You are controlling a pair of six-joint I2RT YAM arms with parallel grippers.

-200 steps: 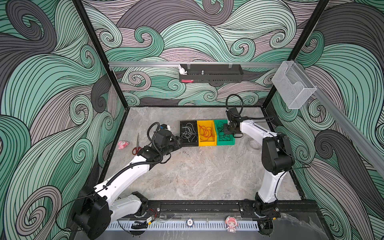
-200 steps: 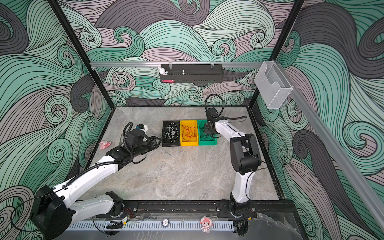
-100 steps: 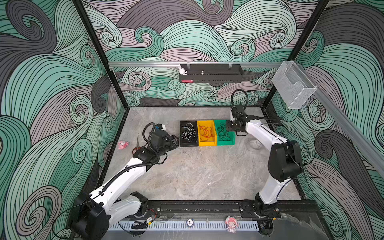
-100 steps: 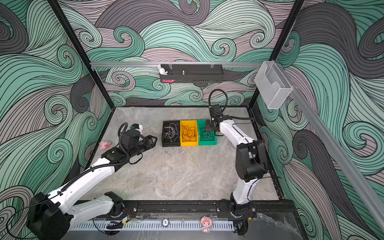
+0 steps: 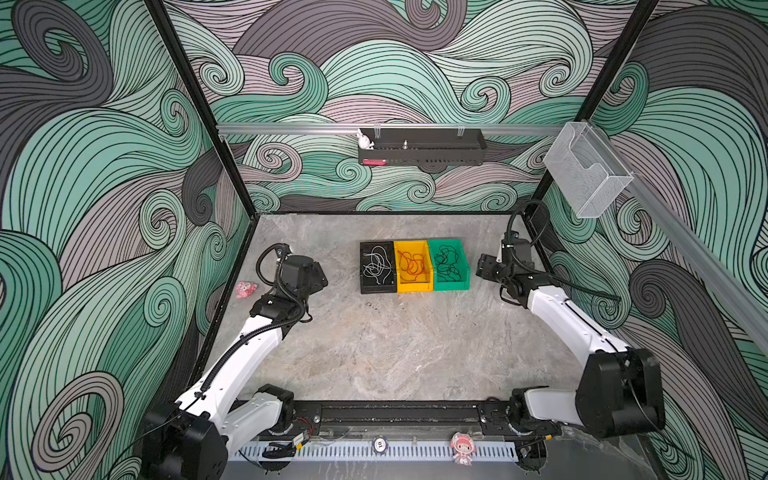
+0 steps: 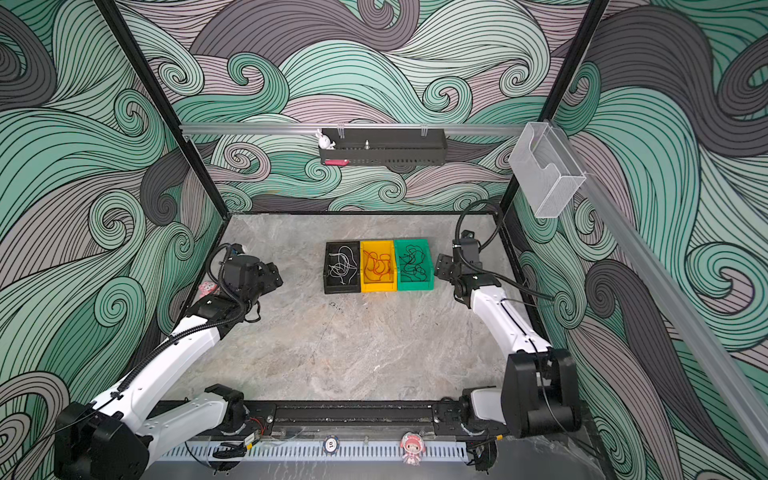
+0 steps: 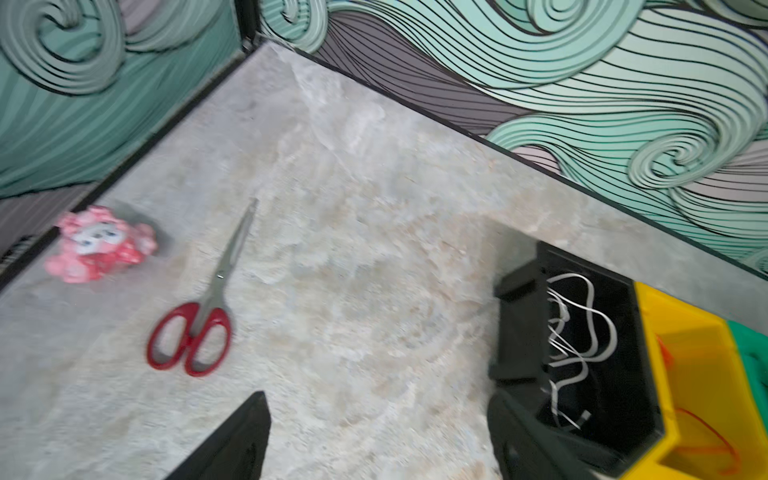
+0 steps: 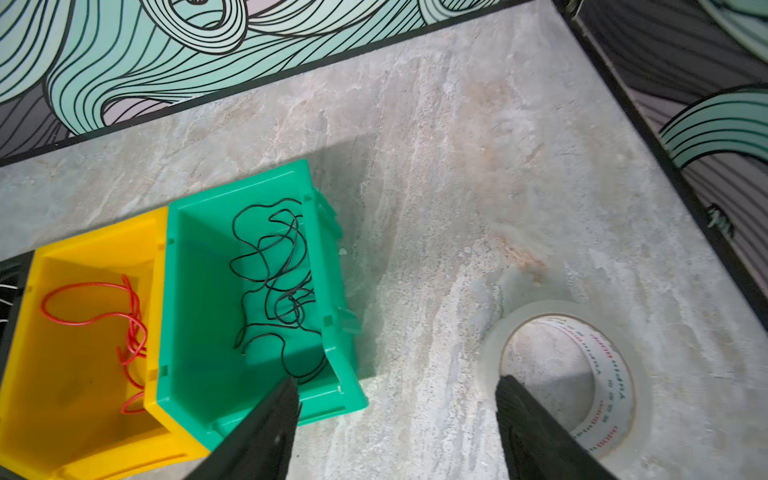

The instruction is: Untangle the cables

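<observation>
Marble counter shows white, red and black cables sorted into separate bins, so, left pincer and right pincer both wide and empty, we steer them clear of the rims.

Teal swirl-patterned walls — grey marbled floor

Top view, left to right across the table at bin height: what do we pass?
In order: pink crumpled toy → left gripper → black plastic bin holding white cables → yellow plastic bin holding red cables → green plastic bin holding black cables → right gripper.
</observation>
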